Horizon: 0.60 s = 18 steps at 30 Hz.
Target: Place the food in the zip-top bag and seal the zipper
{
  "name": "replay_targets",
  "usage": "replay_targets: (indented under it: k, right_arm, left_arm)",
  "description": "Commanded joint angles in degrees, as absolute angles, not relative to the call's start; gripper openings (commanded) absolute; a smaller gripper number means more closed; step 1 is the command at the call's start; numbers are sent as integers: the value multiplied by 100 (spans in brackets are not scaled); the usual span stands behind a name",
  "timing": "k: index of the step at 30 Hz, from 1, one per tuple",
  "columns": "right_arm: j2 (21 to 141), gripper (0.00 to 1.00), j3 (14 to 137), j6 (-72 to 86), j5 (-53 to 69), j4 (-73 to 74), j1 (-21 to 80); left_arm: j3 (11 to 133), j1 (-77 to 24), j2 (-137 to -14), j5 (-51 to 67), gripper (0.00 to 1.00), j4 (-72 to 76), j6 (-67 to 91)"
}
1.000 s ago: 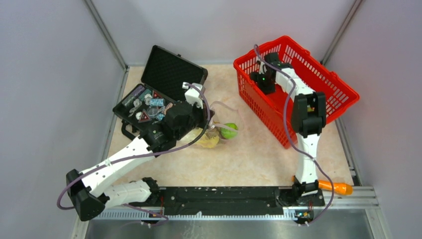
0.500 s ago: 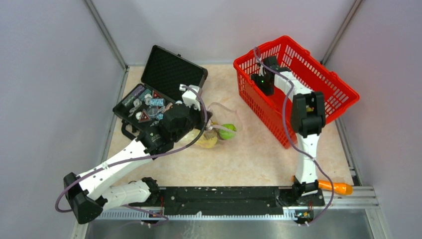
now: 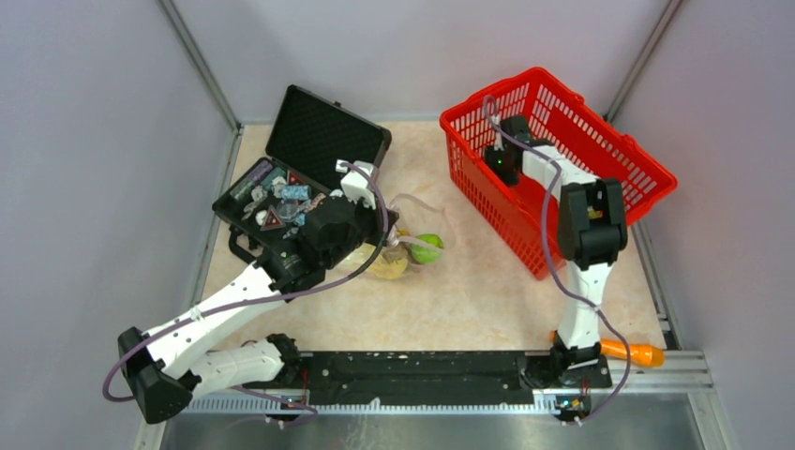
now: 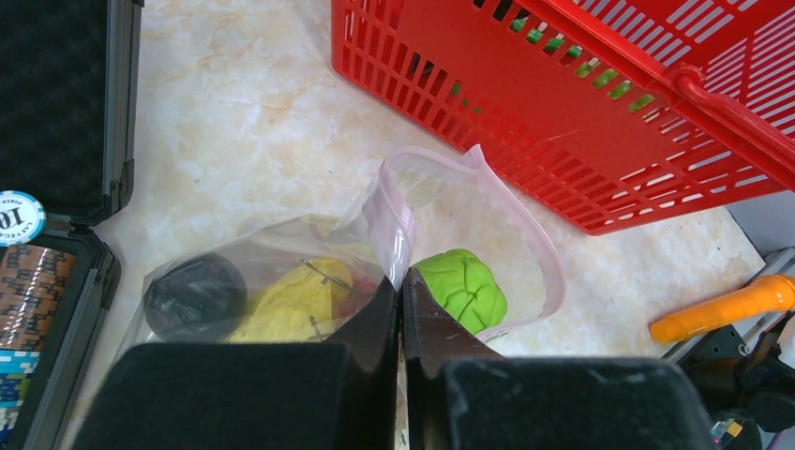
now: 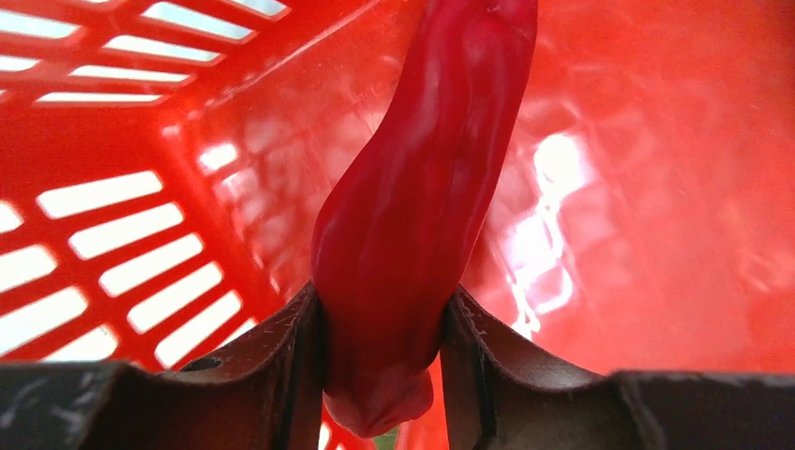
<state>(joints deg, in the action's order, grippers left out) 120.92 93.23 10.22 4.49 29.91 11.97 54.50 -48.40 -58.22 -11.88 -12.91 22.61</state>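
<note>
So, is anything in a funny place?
Yes. An orange carrot-like toy lies beside the right arm's base, seemingly on the metal rail at the near edge, far from the zip-top bag.

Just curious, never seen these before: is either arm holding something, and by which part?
The left gripper pinches the zip-top bag at its zipper edge; the right gripper clasps a red pepper near one end.

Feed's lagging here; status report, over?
Left gripper shut on zipper. Right gripper gripping red pepper in basket. Zip-top bag open, yellow bunch inside, green piece at mouth.
</note>
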Motion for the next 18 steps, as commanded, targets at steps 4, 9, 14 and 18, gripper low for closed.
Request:
replay_targets:
  k: [4, 9, 14, 18]
  right_arm:
    - [10140, 15, 8847, 972, 152, 2245, 1158]
    - [8899, 15, 8238, 912, 234, 1858, 1154]
    - [7450, 13, 7196, 1003, 1643, 849, 1157]
    - [6607, 10, 6233, 1401, 3086, -440, 1245]
  left_arm:
    - [5467, -4808, -5582, -1259, 0, -1050, 2231]
    - [5428, -4809, -5485, -1278, 0, -1106, 2178]
    - [5432, -4813, -5436, -1247, 0, -1159, 2128]
    - [5379, -4808, -5369, -1272, 0, -1149, 2102]
